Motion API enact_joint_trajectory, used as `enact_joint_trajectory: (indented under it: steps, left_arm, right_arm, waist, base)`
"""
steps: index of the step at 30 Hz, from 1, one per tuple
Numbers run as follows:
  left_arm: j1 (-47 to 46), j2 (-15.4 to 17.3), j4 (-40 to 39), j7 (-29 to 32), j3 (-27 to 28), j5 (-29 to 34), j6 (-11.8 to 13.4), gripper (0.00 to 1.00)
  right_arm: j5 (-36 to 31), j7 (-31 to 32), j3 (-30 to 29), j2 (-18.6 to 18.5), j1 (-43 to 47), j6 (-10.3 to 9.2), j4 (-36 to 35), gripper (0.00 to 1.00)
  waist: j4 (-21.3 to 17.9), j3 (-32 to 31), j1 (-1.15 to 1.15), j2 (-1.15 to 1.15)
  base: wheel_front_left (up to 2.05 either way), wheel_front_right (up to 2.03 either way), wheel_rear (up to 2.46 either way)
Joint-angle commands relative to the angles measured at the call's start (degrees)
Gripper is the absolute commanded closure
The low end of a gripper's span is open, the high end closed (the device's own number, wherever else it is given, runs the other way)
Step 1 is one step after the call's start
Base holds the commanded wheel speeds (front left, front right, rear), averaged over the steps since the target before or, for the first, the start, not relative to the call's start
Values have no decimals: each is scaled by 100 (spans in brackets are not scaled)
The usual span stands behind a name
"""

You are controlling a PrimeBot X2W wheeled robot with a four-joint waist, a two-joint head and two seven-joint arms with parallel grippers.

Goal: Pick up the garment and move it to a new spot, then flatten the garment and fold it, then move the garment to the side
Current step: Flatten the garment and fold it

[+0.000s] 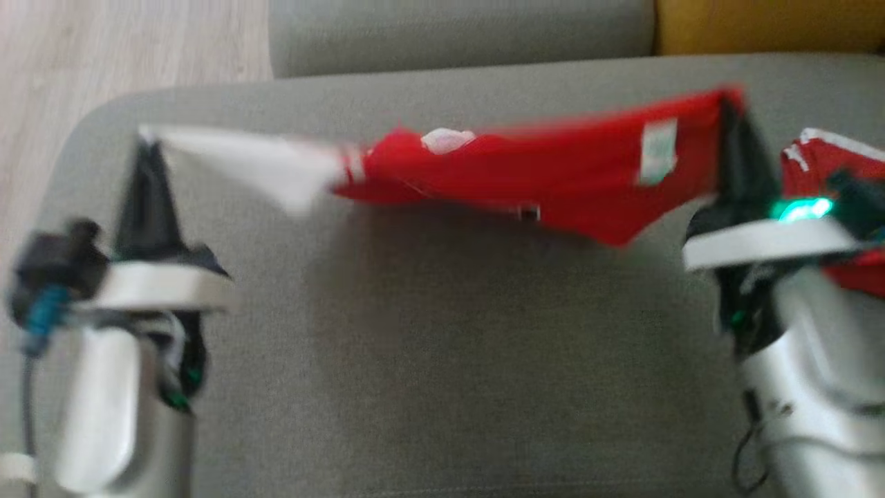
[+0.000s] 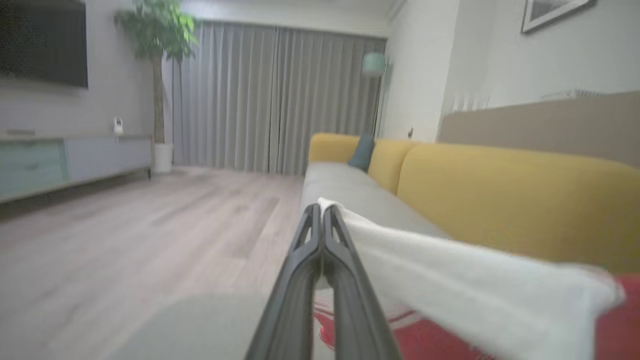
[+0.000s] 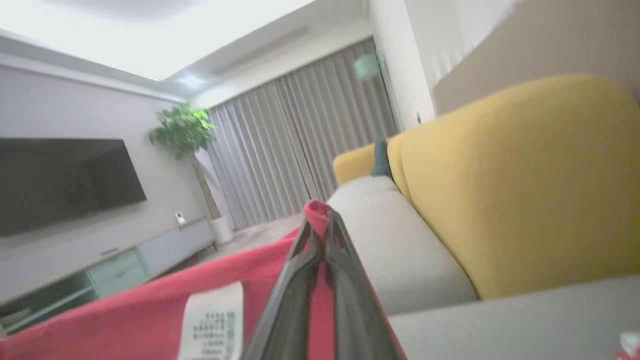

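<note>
Garment [image 1: 539,173] spans left fingers [image 1: 148,200] to right fingers [image 1: 747,162], over cushion [image 1: 442,346].

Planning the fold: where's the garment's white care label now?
In the head view, the care label sits on the garment, on its red part near the right end, just left of the right gripper.

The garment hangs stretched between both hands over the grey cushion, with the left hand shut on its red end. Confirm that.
Wrong: the left hand is shut on the white end of the garment, as the left wrist view shows; the right hand holds the red end. The rest stands.
</note>
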Motion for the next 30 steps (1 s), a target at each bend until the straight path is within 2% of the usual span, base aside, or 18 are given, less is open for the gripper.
enact_joint_trajectory:
  steps: [1,4,8,13,17,20,22,26,30]
  left_arm:
    - [-402,270,-343,-31,254,87,-59,100]
    - [-801,647,-599,5,311,235,-192,100]
    - [-1506,1062,-991,398,338,335,-317,100]
    - [-2327,1218,-1012,920,187,424,-374,100]
    - [-2863,1092,-466,1277,-38,463,-359,100]
    - [-3316,1020,111,1171,-116,596,-210,100]
    - [-3694,1011,435,962,-114,688,-84,100]
    - [-4458,1001,959,292,-178,926,150,100]
    - [-5019,961,1036,4,-78,932,358,100]
  right_arm:
    - [171,-35,129,-137,-449,11,-394,100]
    - [541,15,221,-483,-791,11,-1049,100]
    - [767,321,128,-824,-1248,11,-1678,100]
    - [648,815,-153,-778,-1885,11,-1746,100]
    - [533,1148,-202,-546,-2501,11,-1197,100]
    - [449,1148,-171,-343,-3089,11,-526,100]
    - [314,993,-187,-238,-3571,11,-113,100]
    - [-73,271,-409,-190,-4413,11,682,100]
    - [-300,-19,-713,-259,-4927,11,1074,100]
  waist:
    - [-57,-185,0,0]
    - [-42,-342,0,0]
    - [0,-322,0,0]
    - [107,17,0,0]
    - [197,490,0,0]
    - [210,766,0,0]
    - [182,984,0,0]
    - [195,1200,0,0]
    - [221,1295,0,0]
  base:
    - [0,0,0]
    - [0,0,0]
    - [0,0,0]
    - [0,0,0]
    - [0,0,0]
    - [0,0,0]
    - [0,0,0]
    - [0,0,0]
    - [0,0,0]
